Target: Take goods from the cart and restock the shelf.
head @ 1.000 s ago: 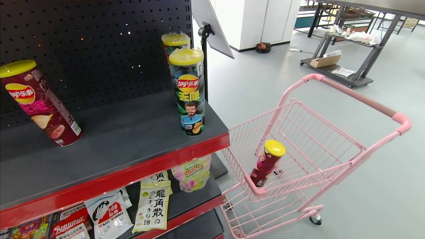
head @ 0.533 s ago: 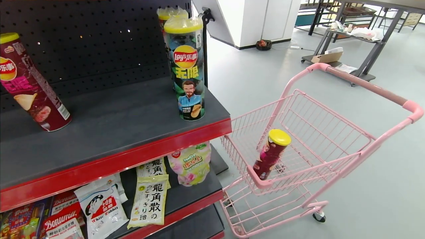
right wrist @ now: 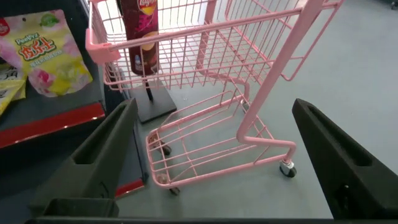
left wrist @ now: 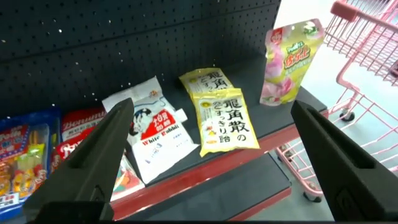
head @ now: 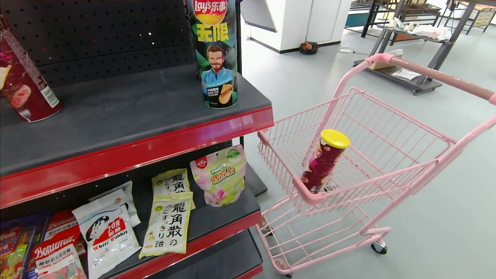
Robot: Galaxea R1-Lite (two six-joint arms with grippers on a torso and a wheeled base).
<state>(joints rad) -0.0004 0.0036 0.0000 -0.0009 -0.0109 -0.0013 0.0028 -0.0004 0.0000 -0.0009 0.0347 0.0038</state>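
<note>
A maroon chip can (head: 325, 162) with a yellow lid leans inside the pink cart (head: 438, 75), against its corner nearest the shelf; its lower part (right wrist: 140, 31) also shows through the cart's wires (right wrist: 271, 74). On the grey upper shelf (head: 116, 104) a green chip can (head: 215, 58) stands near the right end and a maroon can (head: 23, 93) at the far left. My left gripper (left wrist: 210, 106) is open in front of the lower shelf's snack bags. My right gripper (right wrist: 214, 102) is open, low beside the cart, holding nothing.
The lower shelf holds a pink-green pouch (head: 221, 176), yellow bags (head: 168, 224), a white bag (head: 106, 232) and red packs. A metal rack (head: 407, 77) and a white pillar (head: 302, 23) stand behind. Bare grey floor lies right of the cart.
The head camera has tilted or sunk downward: shelf and cart sit higher in the picture and the lower shelf shows more. The cans and the cart have not moved.
</note>
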